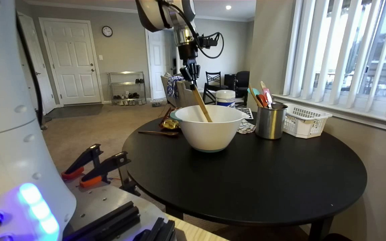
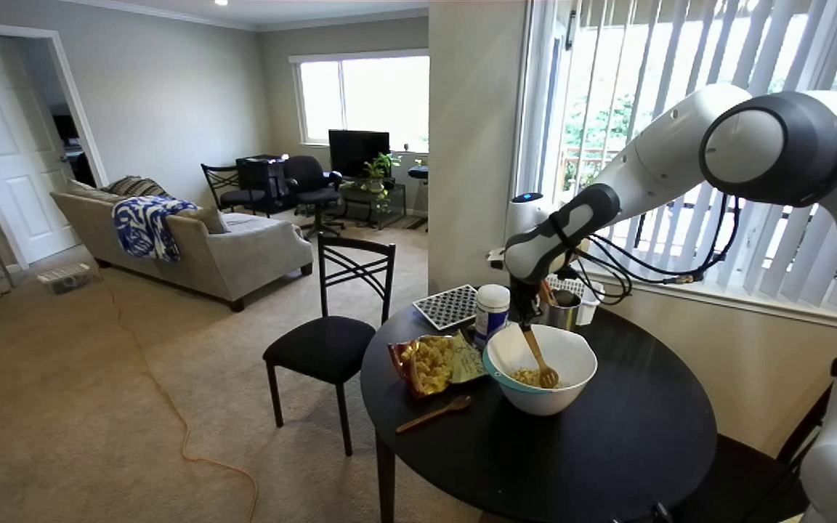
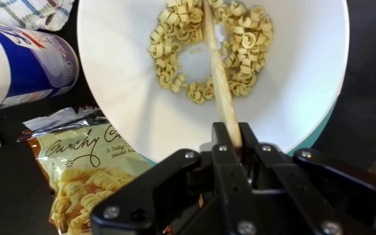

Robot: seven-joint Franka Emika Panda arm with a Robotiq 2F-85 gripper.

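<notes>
The white bowl (image 3: 116,65) stands below the fingers (image 3: 224,160), which pinch the wooden spoon (image 3: 220,76) high on its handle, apparently so its slanting head reaches the yellow curls (image 3: 244,60) while the grip sits above the rim.

The wrist view's top edge cuts off the spoon (image 3: 219,75) and bowl (image 3: 305,62), which hides part of the bag (image 3: 90,163) (lettering (image 3: 72,147) included).
</notes>
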